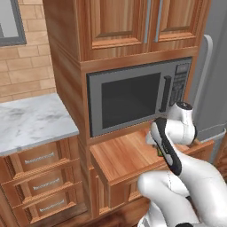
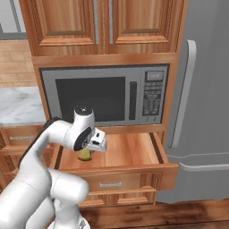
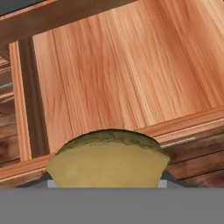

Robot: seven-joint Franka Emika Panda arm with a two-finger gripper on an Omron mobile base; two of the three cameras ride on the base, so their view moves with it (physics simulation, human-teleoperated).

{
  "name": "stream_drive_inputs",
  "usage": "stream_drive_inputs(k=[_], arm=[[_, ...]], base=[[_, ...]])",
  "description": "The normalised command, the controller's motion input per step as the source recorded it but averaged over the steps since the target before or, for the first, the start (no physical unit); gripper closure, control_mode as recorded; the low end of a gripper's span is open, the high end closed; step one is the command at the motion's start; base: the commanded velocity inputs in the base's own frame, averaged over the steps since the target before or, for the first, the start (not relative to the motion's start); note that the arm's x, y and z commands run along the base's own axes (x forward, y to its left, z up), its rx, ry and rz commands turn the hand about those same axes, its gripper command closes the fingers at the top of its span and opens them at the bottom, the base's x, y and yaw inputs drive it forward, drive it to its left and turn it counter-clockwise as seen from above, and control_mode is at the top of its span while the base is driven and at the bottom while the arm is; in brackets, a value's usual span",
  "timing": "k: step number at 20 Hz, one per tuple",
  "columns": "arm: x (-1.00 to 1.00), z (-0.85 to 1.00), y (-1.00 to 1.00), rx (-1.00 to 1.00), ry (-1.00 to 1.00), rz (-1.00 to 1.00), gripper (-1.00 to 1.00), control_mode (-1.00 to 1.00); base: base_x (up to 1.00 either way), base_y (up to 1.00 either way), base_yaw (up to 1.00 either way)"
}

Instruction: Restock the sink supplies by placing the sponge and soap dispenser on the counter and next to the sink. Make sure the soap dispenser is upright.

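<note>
A yellow-green sponge (image 3: 107,159) sits between my gripper's (image 3: 107,180) fingers and bulges toward the hand camera. From the right base view, the sponge (image 2: 84,155) hangs under my gripper (image 2: 89,147), just above the left part of an open wooden drawer (image 2: 129,152). In the left base view, a sliver of the sponge (image 1: 158,152) shows beside the wrist. The marbled counter (image 1: 31,122) lies to the left of the cabinet column. The soap dispenser and the sink are out of view.
A grey microwave (image 2: 107,96) is built in directly above the drawer (image 1: 124,157), close over the hand. Upper cabinet doors (image 2: 103,22) sit above it. A grey fridge (image 2: 201,89) with a long handle stands to the right. Drawers (image 1: 40,181) line the counter's front.
</note>
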Motion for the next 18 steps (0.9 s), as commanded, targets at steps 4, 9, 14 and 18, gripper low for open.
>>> stream_drive_inputs(k=[4,9,14,18], arm=[[-0.28,0.39,0.42,-0.06,0.1,0.09,1.0,1.0],[0.0,0.0,0.0,0.0,0.0,0.0,1.0,1.0],[0.0,0.0,0.0,0.0,0.0,0.0,1.0,1.0],[0.0,0.0,0.0,0.0,0.0,0.0,1.0,1.0]], base=[[-0.1,0.22,0.05],[-0.28,1.0,0.32],[-0.06,1.0,0.45],[-0.05,1.0,0.52]])
